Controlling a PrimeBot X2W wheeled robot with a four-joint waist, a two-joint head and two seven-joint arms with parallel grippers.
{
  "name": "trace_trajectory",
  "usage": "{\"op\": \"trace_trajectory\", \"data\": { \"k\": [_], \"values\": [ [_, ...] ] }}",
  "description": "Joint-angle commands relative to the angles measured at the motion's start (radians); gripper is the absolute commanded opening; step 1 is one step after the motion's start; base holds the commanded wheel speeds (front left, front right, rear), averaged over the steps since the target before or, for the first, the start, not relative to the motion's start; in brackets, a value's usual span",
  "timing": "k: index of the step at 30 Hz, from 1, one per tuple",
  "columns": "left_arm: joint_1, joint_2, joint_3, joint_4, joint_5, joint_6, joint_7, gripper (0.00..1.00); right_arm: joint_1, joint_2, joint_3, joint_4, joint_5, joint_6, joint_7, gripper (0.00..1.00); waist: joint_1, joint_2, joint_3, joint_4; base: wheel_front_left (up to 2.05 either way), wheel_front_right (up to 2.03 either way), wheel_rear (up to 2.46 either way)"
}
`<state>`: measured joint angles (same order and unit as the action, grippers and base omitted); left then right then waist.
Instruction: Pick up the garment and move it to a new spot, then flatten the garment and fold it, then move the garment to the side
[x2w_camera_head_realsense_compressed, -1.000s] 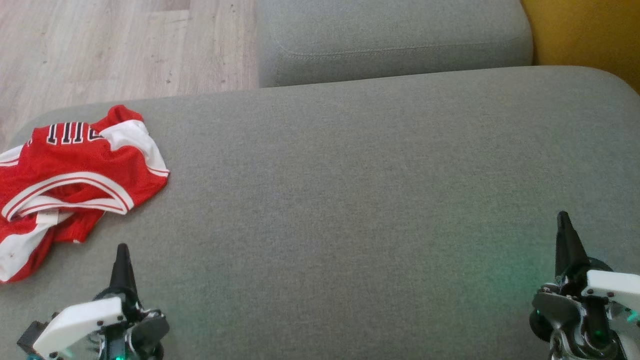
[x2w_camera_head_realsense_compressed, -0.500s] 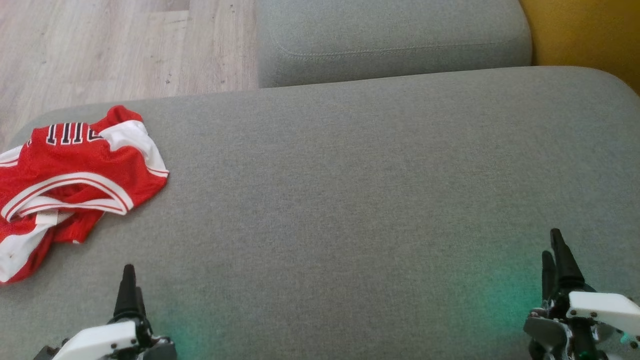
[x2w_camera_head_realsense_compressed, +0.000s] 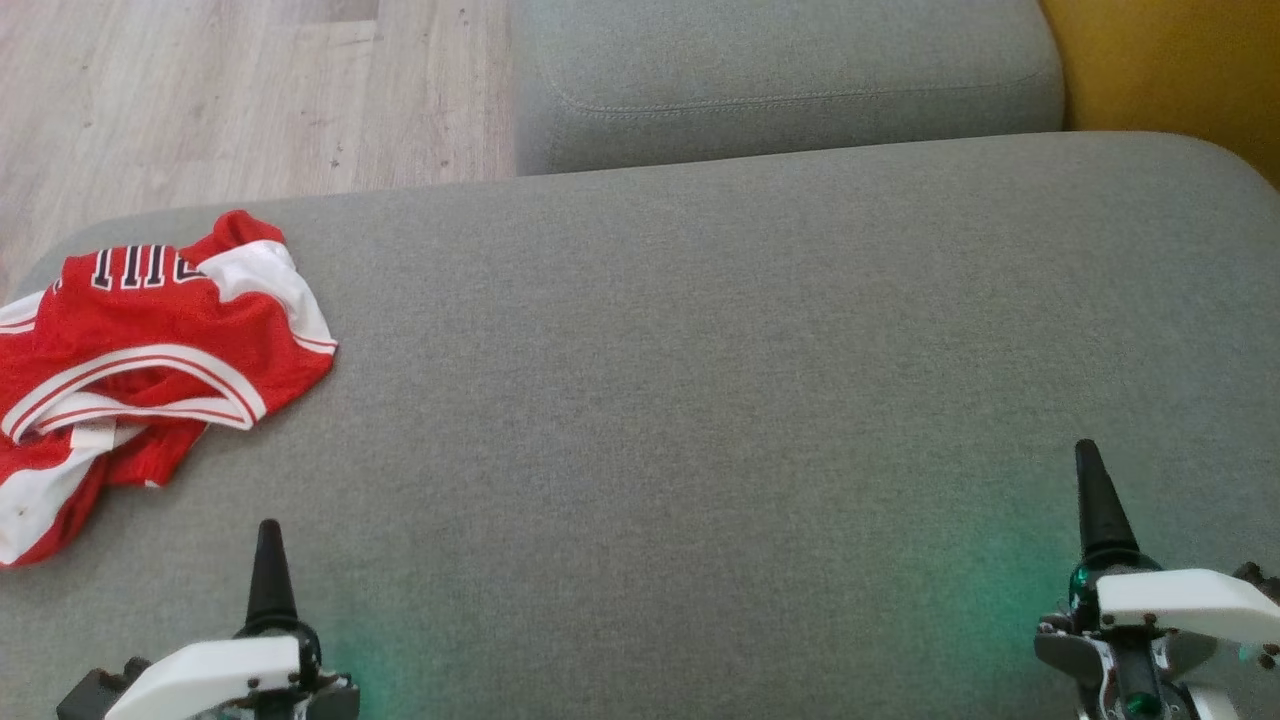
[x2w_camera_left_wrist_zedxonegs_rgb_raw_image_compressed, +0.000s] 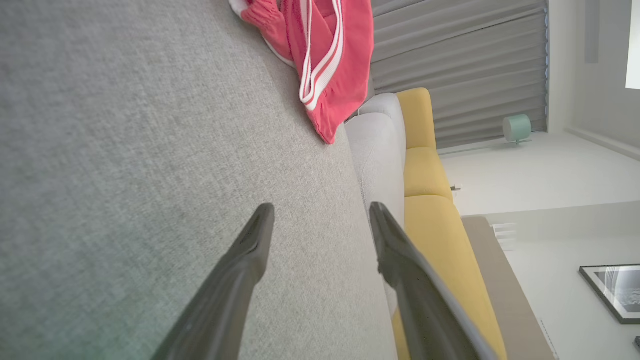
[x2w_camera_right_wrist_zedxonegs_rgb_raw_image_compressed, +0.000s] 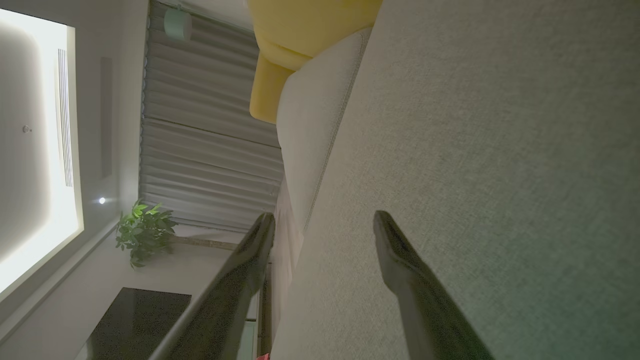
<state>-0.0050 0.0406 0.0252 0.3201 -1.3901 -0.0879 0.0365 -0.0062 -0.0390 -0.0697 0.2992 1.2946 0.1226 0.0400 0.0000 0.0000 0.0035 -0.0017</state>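
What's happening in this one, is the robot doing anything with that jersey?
Nothing is being handled at this moment. The red and white jersey lies crumpled at the left edge of the grey cushion. The left pincer and right pincer are both open and empty over bare cushion, clear of the jersey. The pickup has not yet begun.

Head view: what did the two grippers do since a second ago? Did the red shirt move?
The left gripper drew back toward the view's bottom edge; the right gripper slid slightly left and down. Their jaws stand open, holding nothing. The crumpled red-and-white jersey stayed put on the grey fabric sofa seat.
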Motion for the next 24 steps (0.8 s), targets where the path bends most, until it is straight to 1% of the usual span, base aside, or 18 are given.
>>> {"op": "trace_trajectory", "data": {
  "k": [1,4,7,24],
  "values": [
    [-0.035,0.010,-0.003,-0.034,0.040,0.004,-0.012,1.00,-0.037,-0.006,0.014,-0.043,-0.046,0.002,-0.014,1.00,0.0000,0.0000,0.000,0.000,0.00,0.00,0.00],
    [-0.035,0.012,-0.011,-0.033,0.094,0.008,-0.024,1.00,-0.038,-0.007,0.029,-0.049,-0.104,0.002,-0.026,1.00,0.0000,0.0000,0.000,0.000,0.00,0.00,0.00],
    [-0.034,0.012,-0.013,-0.032,0.119,0.010,-0.030,1.00,-0.038,-0.007,0.035,-0.052,-0.132,0.002,-0.032,1.00,0.0000,0.0000,0.000,0.000,0.00,0.00,0.00],
    [-0.028,0.016,-0.034,-0.041,0.340,0.022,-0.080,1.00,-0.040,-0.015,0.088,-0.070,-0.365,0.003,-0.082,1.00,0.0000,0.0000,-0.002,0.001,0.00,0.00,0.00]
  ]
}}
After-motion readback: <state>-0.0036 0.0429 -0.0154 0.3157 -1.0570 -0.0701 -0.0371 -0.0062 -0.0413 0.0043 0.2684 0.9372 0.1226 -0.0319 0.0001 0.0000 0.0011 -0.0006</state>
